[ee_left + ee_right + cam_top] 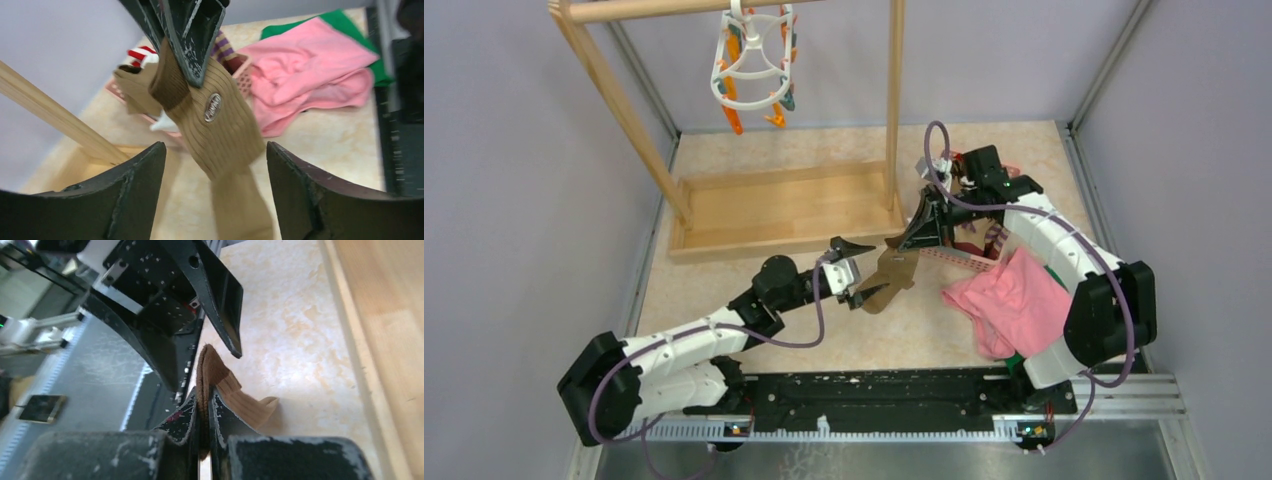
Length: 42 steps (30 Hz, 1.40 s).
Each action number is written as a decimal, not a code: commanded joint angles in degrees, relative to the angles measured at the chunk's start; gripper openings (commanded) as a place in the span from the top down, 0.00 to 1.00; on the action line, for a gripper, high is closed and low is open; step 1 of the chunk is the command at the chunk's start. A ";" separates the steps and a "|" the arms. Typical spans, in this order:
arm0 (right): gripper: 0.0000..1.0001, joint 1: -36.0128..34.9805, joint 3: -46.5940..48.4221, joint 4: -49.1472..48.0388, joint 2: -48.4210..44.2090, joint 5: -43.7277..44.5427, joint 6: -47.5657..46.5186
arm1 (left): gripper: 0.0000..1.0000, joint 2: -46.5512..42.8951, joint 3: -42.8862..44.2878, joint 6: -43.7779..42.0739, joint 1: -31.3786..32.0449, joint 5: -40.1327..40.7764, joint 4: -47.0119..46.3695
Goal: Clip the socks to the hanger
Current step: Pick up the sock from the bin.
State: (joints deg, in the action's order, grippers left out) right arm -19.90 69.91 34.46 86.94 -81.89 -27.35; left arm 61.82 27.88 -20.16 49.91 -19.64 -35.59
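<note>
Near the middle of the counter (924,325), tan ribbed sock (892,280) dangling, pinched at its dark brown cuff by the right hand (202,407), jaws pressed tight together with only the fabric between them. Left hand (215,150) spread wide, one finger on either side of the sock's lower half, neither finger touching it, nothing gripped. Small oval label on the sock just below the cuff. White hanger (754,65) with orange and teal clips up at 11 o'clock, hooked on the top bar of the wooden rack (894,110), well apart from both hands. Pink cloth (1014,300) at 4 o'clock, lying over a green cloth (345,20). Pink basket (243,75) with other socks (142,54) at 2 o'clock, beside the right arm.
</note>
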 commanded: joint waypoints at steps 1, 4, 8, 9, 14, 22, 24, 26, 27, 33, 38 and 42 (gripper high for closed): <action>1.00 -1.29 4.33 24.44 -2.40 3.16 -37.71 | 0.17 -6.35 -4.00 16.96 -2.27 -5.31 -5.51; 1.00 -1.52 4.57 33.95 -2.76 4.46 -53.87 | 0.21 -8.51 -5.72 25.53 -6.42 -10.72 -8.58; 0.93 -2.58 4.87 39.17 -2.88 5.04 -62.75 | 0.39 -5.79 -6.74 34.95 -11.20 -18.04 -18.78; 0.93 -2.98 4.91 39.37 -2.91 5.26 -63.03 | 0.43 -4.33 -6.33 35.91 -11.39 -19.36 -20.53; 0.93 -4.23 5.03 39.46 -2.43 5.60 -63.09 | 0.48 4.09 -2.83 40.72 -11.41 -28.04 -28.00; 0.93 -4.36 5.32 39.59 -1.79 5.18 -62.56 | 0.48 11.71 -2.04 43.90 -10.83 -34.08 -39.61; 0.93 -4.36 5.32 39.70 -1.62 4.98 -62.48 | 0.49 12.35 -1.75 42.97 -10.71 -33.13 -38.84; 0.93 -4.36 5.36 39.80 -1.38 4.79 -62.47 | 0.50 12.89 -1.52 42.30 -10.48 -32.22 -38.70; 0.93 -4.36 5.47 39.81 -1.35 4.77 -62.47 | 0.50 13.07 -1.39 41.99 -10.39 -31.93 -38.65; 0.92 -4.36 5.49 39.90 -0.98 4.37 -62.22 | 0.51 13.89 -0.23 38.02 -9.17 -28.12 -34.47; 0.92 -4.43 5.50 39.82 -0.73 4.02 -62.04 | 0.51 14.41 -0.04 36.29 -8.21 -23.98 -35.24; 0.92 -4.42 5.49 39.64 -0.62 3.76 -61.69 | 0.61 15.78 0.48 36.31 -7.57 -23.65 -36.27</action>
State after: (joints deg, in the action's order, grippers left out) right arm -23.64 73.21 74.04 86.35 -75.83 -87.42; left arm 76.03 26.30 17.98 41.60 -44.75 -68.23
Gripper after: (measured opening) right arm 0.082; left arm 0.446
